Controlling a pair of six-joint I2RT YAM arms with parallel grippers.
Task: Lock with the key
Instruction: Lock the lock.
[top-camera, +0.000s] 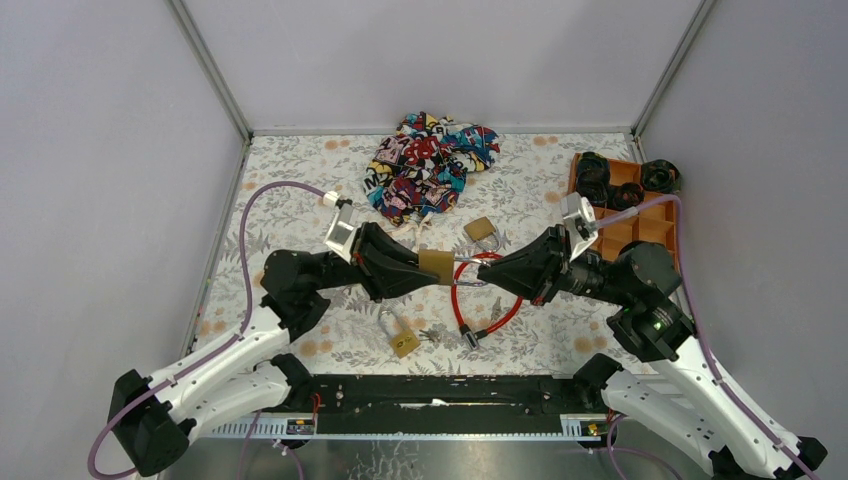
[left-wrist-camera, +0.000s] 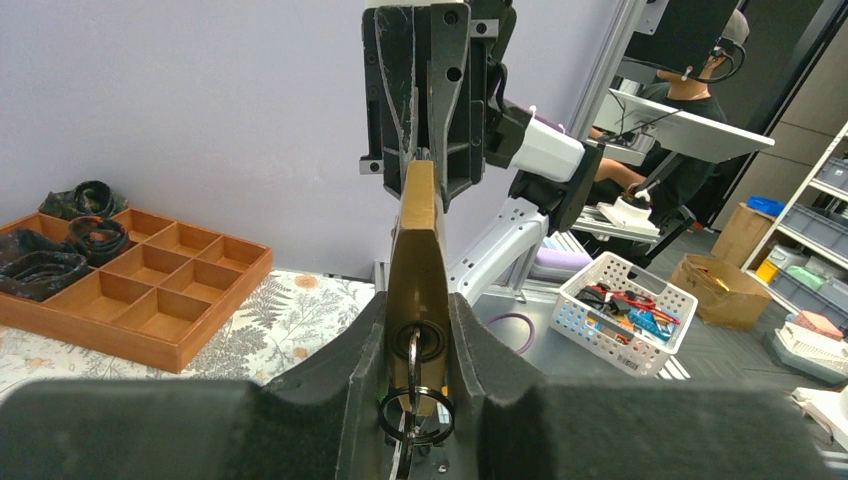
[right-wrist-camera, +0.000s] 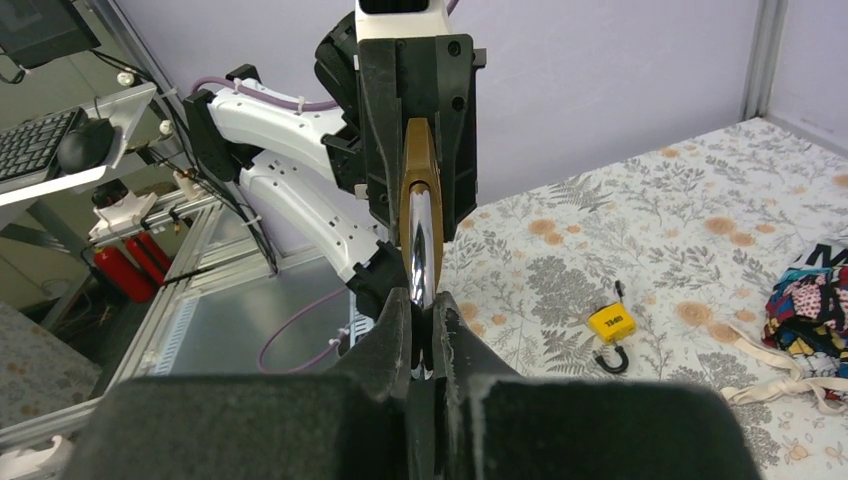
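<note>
Left gripper (top-camera: 422, 271) clamps padlock (left-wrist-camera: 418, 260), right gripper (right-wrist-camera: 421, 335) pinches shackle (right-wrist-camera: 421, 240), key (left-wrist-camera: 412, 352) inserted; shackle closing and key turn likely remain.

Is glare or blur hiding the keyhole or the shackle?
Left wrist: padlock and key ring sharp, evenly lit; only the near fingers look soft. Right wrist: bright glare streak down the shackle, its outline readable. Top external: flat light, faint shadows, no washout.

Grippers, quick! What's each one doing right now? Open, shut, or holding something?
Left gripper: shut on the brass padlock.
Right gripper: shut on the padlock's silver shackle.
</note>
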